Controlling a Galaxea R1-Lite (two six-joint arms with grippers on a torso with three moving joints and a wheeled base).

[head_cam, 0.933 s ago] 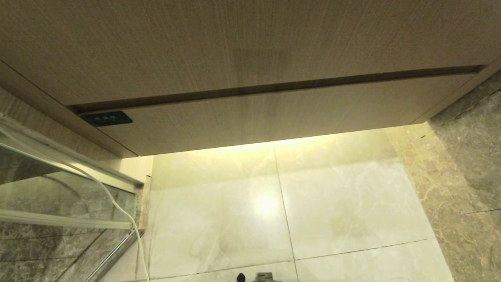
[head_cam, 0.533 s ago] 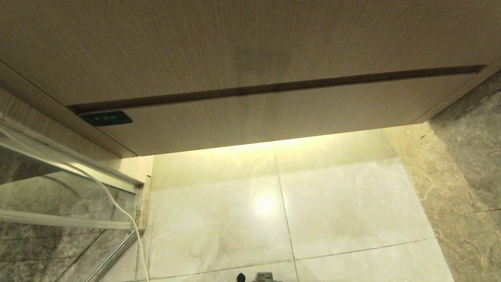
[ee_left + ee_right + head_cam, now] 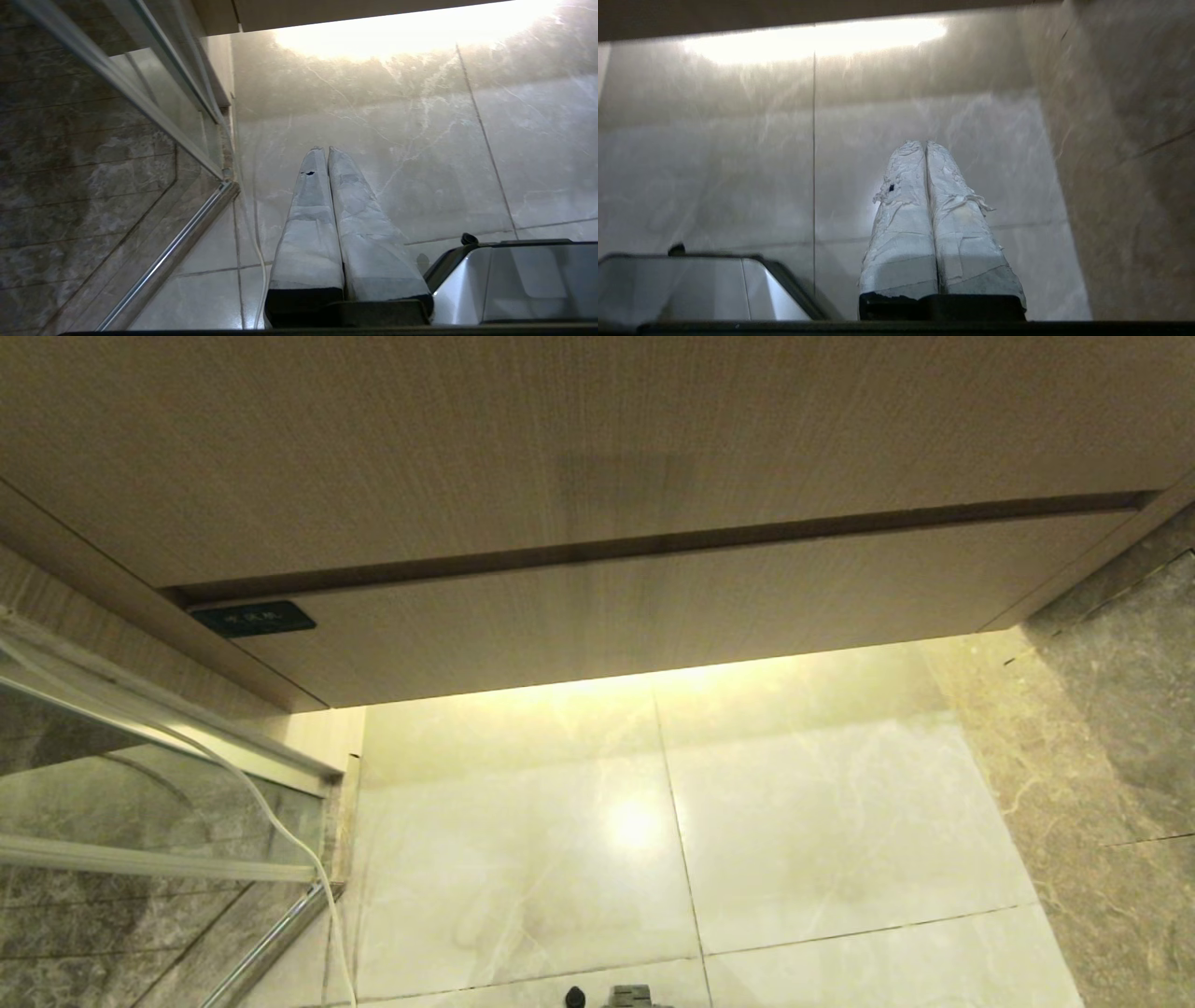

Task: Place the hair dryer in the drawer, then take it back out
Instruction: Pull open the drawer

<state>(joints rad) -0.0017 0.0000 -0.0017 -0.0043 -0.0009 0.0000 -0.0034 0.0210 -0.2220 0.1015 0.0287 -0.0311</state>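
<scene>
The drawer [image 3: 653, 616] is the low wood-grain front with a small dark label [image 3: 252, 618]; it sits pushed in under the taller panel [image 3: 560, 429]. The hair dryer is out of view. A thin white cord [image 3: 280, 831] hangs down at the left and runs to the floor. Neither arm shows in the head view. My left gripper [image 3: 325, 149] hangs over the pale floor tiles, its taped fingers pressed together with nothing between them. My right gripper [image 3: 924, 143] is likewise shut and empty above the tiles.
A glass shower partition [image 3: 140, 784] with a metal rail [image 3: 271, 943] stands at the left. A dark marble wall [image 3: 1120, 709] closes the right side. The robot's silver base [image 3: 514, 280] sits low between the arms. Glossy floor tiles [image 3: 794, 821] lie below the cabinet.
</scene>
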